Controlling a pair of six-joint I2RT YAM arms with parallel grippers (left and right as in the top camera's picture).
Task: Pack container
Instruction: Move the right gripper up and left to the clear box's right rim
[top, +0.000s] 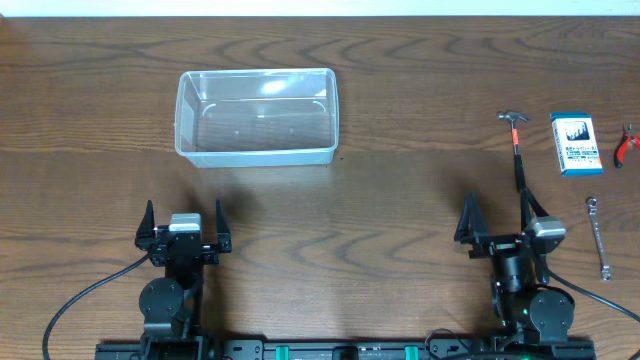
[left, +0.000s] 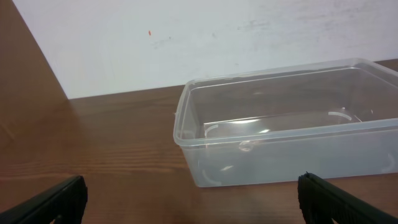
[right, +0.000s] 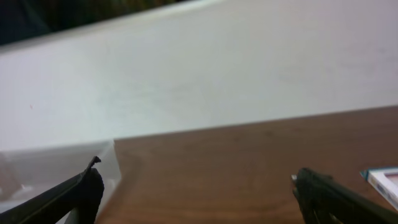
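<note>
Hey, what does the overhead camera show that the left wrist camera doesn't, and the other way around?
Only overhead: the hammer, blue box, pliers and wrench on the right of the table, plus the right end effector. Only left wrist: a small orange speck on the white wall. Both: the clear container, empty, and the open left end effector.

Overhead, the light is even and fairly bright, and the picture is sharp throughout. The table (top: 400, 220) carries a dull sheen, and the container (top: 258, 155) shows white glare on its floor toward 12 o'clock. Faint, soft shadows lie on the wood. The left wrist view is crisp on the container, with small glints on the plastic; the dark fingers (left: 53, 202) at 7 and 5 o'clock are featureless. The right wrist view is soft all over and dim at 11 o'clock.
</note>
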